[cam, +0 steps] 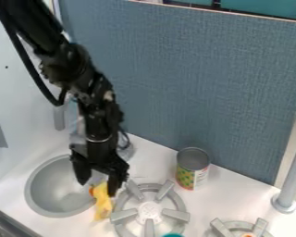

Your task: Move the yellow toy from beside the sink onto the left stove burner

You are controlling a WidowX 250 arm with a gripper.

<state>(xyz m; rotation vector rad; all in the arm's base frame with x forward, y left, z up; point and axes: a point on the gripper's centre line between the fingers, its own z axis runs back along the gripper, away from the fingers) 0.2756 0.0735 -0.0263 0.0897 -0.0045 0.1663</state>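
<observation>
No text, number or sign can be read, for the can (193, 160) bears a label (187, 177) (green and yellow patterning on one part, pale with small reddish marks on another) whose print is too small to make out, as are faint marks on the burner's hub (149, 211).

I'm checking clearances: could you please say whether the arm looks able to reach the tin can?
Probably yes: the open claw hangs nearby, and nothing stands between it and the tin can.
</observation>
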